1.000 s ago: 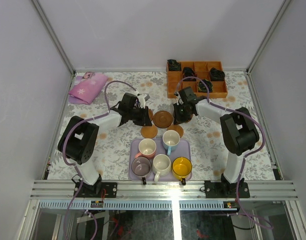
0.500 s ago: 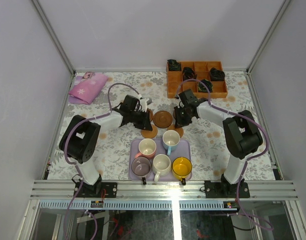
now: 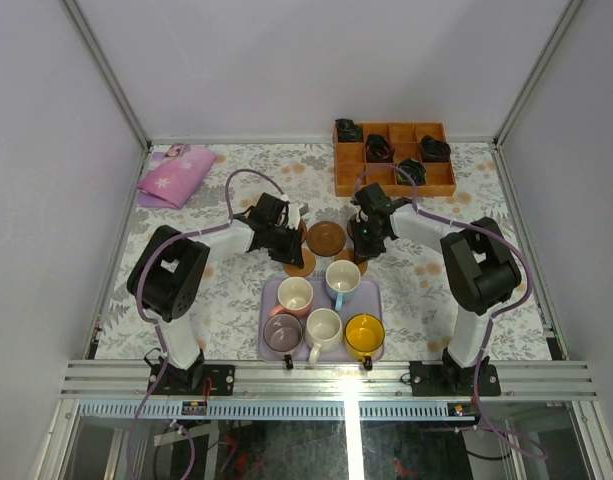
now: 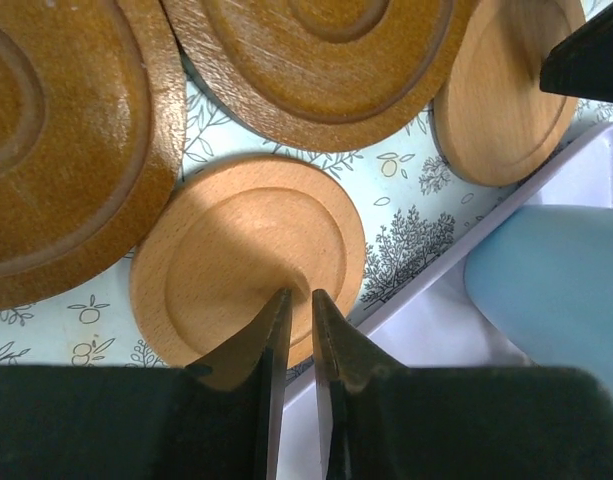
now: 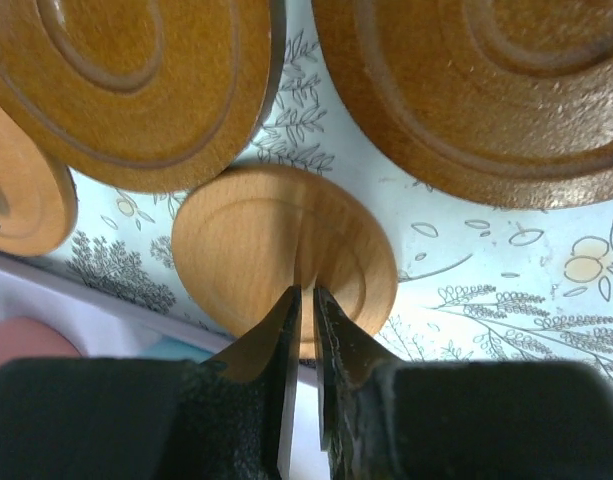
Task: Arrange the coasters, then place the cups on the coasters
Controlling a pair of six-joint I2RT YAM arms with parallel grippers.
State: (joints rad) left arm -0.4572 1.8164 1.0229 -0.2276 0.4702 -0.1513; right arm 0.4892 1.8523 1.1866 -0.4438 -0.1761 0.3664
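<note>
Two pale coasters lie just beyond the lavender tray (image 3: 270,290). My left gripper (image 3: 289,244) has its tips down on the left pale coaster (image 4: 248,265) (image 3: 299,265), jaws shut to a thin slit with nothing between them (image 4: 297,296). My right gripper (image 3: 364,240) stands the same way on the right pale coaster (image 5: 286,250) (image 3: 355,263), shut and holding nothing (image 5: 306,291). Darker brown coasters (image 3: 326,237) (image 4: 316,55) (image 5: 136,80) lie just past them. The cups stand in the tray: pink (image 3: 295,295), blue (image 3: 342,278), purple (image 3: 283,332), white (image 3: 323,327), yellow (image 3: 364,333).
An orange-brown compartmented box (image 3: 394,158) with black items stands at the back right. A pink cloth (image 3: 176,175) lies at the back left. The tray's rim (image 4: 426,290) runs right beside both pale coasters. Frame posts edge the flowered tabletop.
Both grippers have come a little nearer the tray and down onto the pale coasters. The coasters and cups have not visibly shifted.
</note>
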